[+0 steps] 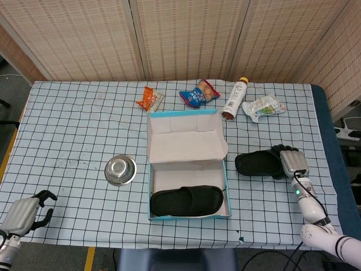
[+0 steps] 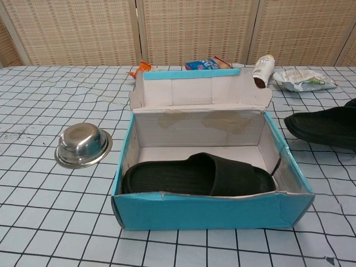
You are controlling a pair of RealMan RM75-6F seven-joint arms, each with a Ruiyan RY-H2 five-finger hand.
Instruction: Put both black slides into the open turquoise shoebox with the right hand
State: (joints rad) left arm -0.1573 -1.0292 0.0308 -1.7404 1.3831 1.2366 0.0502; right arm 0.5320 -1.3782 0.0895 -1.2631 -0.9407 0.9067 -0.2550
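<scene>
Woven screens stand behind a table (image 1: pixel 67 113) under a checked cloth. Right hand (image 1: pixel 289 162) has its fingers clamped on one black slide (image 1: pixel 258 164), which is just lifted off the table beside the open turquoise shoebox (image 1: pixel 188 169), off to the fingers' left. A second black slide (image 1: pixel 187 201) lies inside the box. Left hand (image 1: pixel 25 212) hovers at the table's near corner, fingers curled around nothing. Snack packets (image 1: pixel 199 94) and a bottle (image 1: pixel 233 99) lie beyond; their print is too small to read.
</scene>
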